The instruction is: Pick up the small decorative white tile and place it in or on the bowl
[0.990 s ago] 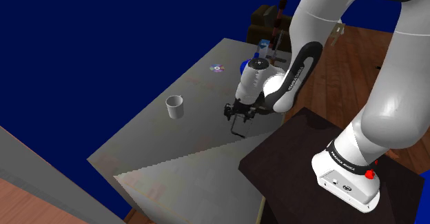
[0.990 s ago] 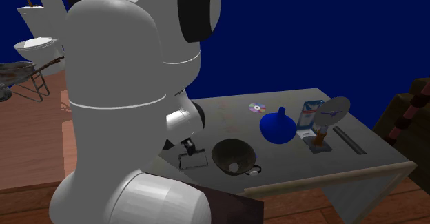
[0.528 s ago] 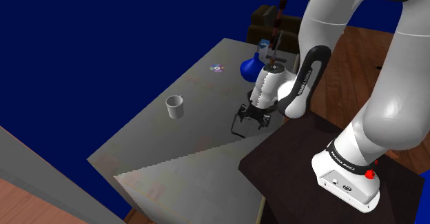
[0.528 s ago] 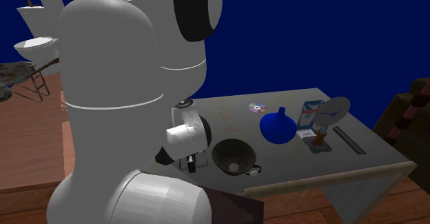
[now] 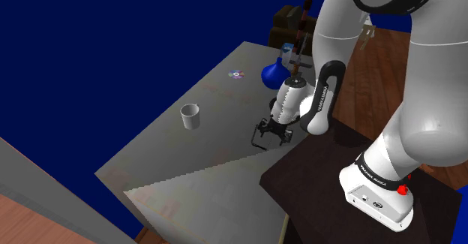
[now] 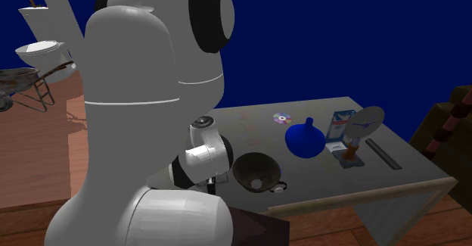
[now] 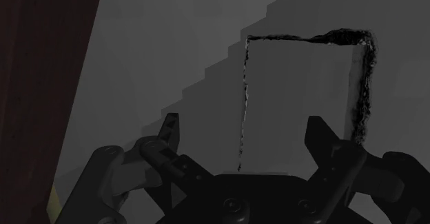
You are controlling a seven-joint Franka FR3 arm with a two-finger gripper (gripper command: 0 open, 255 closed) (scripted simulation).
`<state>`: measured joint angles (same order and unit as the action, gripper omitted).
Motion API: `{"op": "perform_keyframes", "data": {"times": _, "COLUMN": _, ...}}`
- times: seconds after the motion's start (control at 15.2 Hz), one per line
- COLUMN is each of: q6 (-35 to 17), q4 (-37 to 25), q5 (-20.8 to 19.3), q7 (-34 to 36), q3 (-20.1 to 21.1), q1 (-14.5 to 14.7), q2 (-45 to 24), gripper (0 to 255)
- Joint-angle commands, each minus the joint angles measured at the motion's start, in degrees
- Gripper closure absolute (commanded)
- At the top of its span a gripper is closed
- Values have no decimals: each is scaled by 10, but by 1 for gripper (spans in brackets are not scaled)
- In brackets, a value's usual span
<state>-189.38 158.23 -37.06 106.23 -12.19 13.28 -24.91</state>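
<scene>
Noting the approach stage: nothing is lifted yet. The grey table (image 5: 202, 92) carries everything. The white arm (image 5: 420, 92) folds down from its dark stand (image 5: 322, 171), wrist aimed at the strip of table just beside the stand. The dark bowl (image 6: 242, 169) sits on the table near the wrist, to its right in the second exterior view, with a small pale thing inside that I cannot identify. The gripper (image 5: 271, 133) hangs low over the table, pointing down. Under and just ahead of it the tile (image 7: 303, 98) lies flat on the table: thin, square-cornered, grey like the table, picked out by a dark ragged rim. The fingers (image 7: 322, 141) stand wide apart, holding nothing. Judgement: the step in hand is lining up the grasp. Risk one: in the wrist view the tile sits off-centre, one finger overlapping its face and the other over bare table. A straight descent could land on the tile rather than astride it, and closing would then shove it. Risk two: the tile is very thin. Stopping high closes on air; going deep jams the table. Risk three: the bowl is near, so a careless carry could clip its rim.
</scene>
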Motion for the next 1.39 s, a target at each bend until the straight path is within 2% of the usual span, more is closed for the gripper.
{"op": "perform_keyframes", "data": {"times": 0.0, "q6": -2, "q4": -1, "q5": 1, "q7": 0, "q3": -2, "q1": 2, "q2": -3, "gripper": 0}}
{"op": "perform_keyframes", "data": {"times": 0.33, "q6": -2, "q4": -1, "q5": 1, "q7": 0, "q3": -2, "q1": 2, "q2": -3, "gripper": 0}}
{"op": "perform_keyframes", "data": {"times": 0.4, "q6": -2, "q4": -1, "q5": 1, "q7": 0, "q3": -2, "q1": 2, "q2": -3, "gripper": 255}}
{"op": "perform_keyframes", "data": {"times": 0.99, "q6": -2, "q4": -1, "q5": 1, "q7": 0, "q3": -2, "q1": 2, "q2": -3, "gripper": 255}}
{"op": "perform_keyframes", "data": {"times": 1.19, "q6": 29, "q4": 11, "q5": -9, "q7": 0, "q3": 28, "q1": -34, "q2": 37, "gripper": 255}}
{"op": "perform_keyframes", "data": {"times": 1.32, "q6": 51, "q4": 18, "q5": -12, "q7": -4, "q3": 59, "q1": -68, "q2": 63, "gripper": 255}}
